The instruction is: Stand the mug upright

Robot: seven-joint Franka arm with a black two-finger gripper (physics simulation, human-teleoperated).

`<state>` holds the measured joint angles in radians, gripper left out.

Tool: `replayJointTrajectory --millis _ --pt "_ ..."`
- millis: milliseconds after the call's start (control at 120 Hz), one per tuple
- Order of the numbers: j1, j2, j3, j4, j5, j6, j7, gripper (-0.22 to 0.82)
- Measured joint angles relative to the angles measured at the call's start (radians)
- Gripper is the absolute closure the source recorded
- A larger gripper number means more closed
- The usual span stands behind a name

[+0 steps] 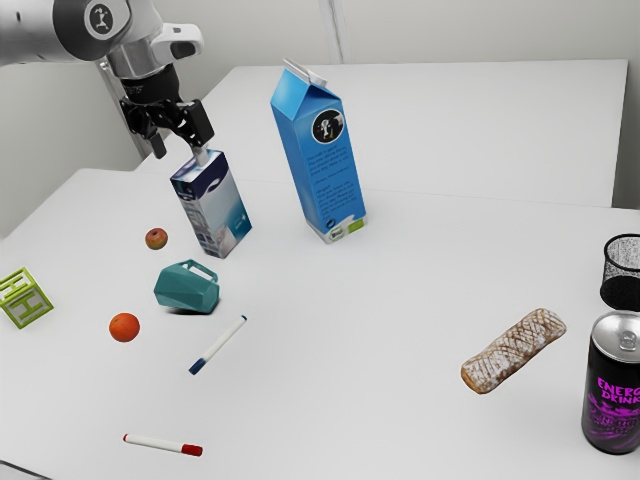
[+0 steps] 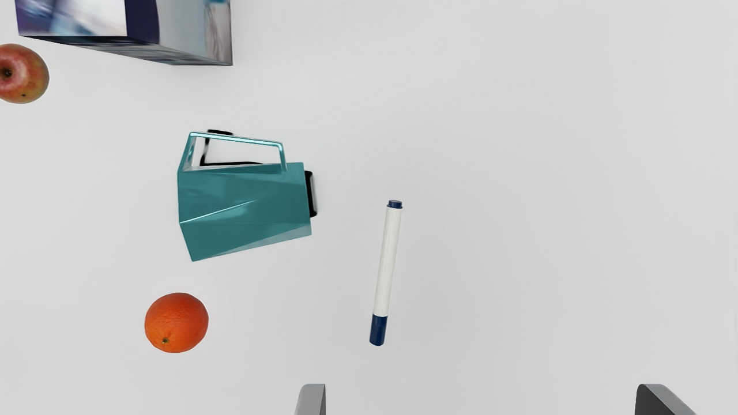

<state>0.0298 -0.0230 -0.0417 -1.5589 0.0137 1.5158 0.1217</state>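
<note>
Two fingers (image 2: 312,400) stand wide apart, holding nothing, while the teal mug (image 2: 230,187) lies on its side on the bench (image 2: 519,202) near the orange (image 2: 176,323), probably light, stiff and a bit slick, so I'd grip its faceted body (image 2: 253,210), sparing the thin handle (image 2: 236,138).

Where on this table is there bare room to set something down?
A wide bare patch lies between the blue-capped marker and the pastry; another between the tall blue carton and the mesh cup. It is crowded around the mug, with the small carton, apple, orange and blue-capped marker close by.
</note>
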Motion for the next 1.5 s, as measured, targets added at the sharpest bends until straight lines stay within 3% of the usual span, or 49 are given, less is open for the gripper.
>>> replayJointTrajectory --millis 575,925,1500 --pt "0.015 0.059 -0.007 0.074 -0.004 -0.022 0.001 0.02" --pt "0.262 0.087 0.0 0.078 -0.007 -0.036 0.008 0.02" --pt "0.444 0.292 0.005 0.102 -0.103 0.03 0.174 0.02"
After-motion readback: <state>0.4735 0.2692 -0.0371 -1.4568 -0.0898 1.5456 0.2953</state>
